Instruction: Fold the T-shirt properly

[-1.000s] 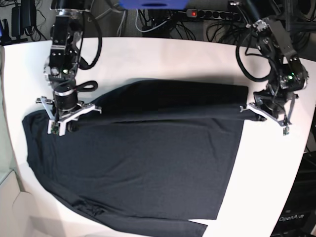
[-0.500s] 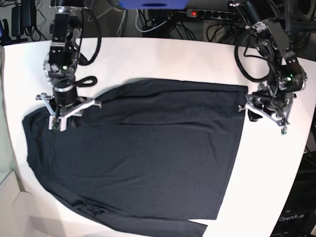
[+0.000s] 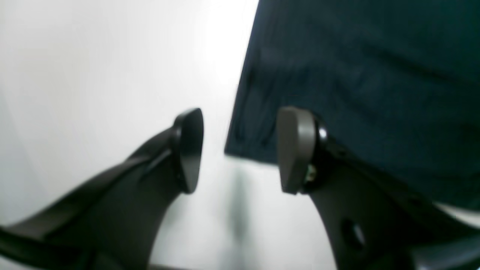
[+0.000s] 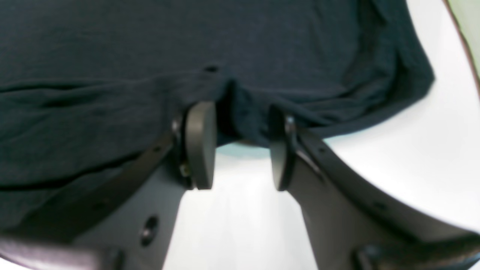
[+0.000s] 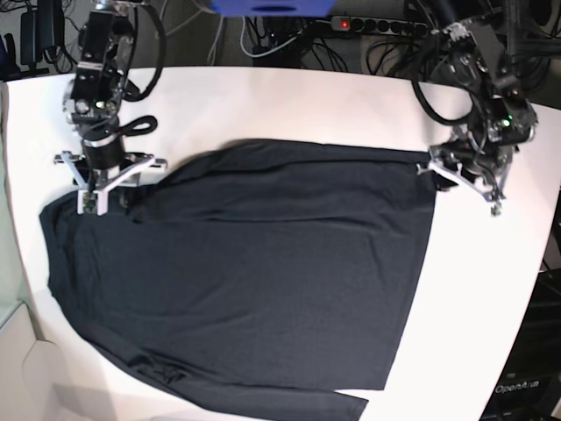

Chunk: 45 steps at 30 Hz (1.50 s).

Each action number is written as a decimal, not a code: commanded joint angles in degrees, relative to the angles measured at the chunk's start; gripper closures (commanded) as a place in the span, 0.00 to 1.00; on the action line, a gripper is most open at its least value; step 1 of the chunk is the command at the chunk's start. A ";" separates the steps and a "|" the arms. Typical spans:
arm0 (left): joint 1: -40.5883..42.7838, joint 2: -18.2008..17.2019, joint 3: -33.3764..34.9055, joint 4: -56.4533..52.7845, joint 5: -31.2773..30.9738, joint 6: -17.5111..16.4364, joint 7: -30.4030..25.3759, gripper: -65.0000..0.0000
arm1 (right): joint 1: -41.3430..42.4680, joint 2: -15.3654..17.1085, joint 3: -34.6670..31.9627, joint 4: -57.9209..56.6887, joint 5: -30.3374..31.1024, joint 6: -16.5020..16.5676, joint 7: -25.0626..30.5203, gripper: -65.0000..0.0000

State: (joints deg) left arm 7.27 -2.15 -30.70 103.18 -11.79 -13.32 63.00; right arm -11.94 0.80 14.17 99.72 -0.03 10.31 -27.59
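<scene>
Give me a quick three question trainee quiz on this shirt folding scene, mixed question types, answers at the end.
1. True or false: the left gripper is clamped on the plain black long-sleeved T-shirt.
2. In the right wrist view, what lies between the right gripper's pads? A) bare white table B) a fold of shirt edge C) a cable
3. Fill in: in the base view, the shirt lies spread on the white ____.

Key: 1 false, its jaws stand apart beside the shirt's corner; 2 B; 3 table.
</scene>
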 commanded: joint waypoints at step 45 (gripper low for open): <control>7.81 1.05 6.21 -21.20 -8.56 -0.17 -24.72 0.52 | -1.46 1.27 3.01 1.24 0.08 5.65 1.53 0.62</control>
State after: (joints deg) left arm 13.34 -1.58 -24.95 82.89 -22.85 -15.14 30.50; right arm -13.85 1.58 17.08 99.74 -0.14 15.42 -27.44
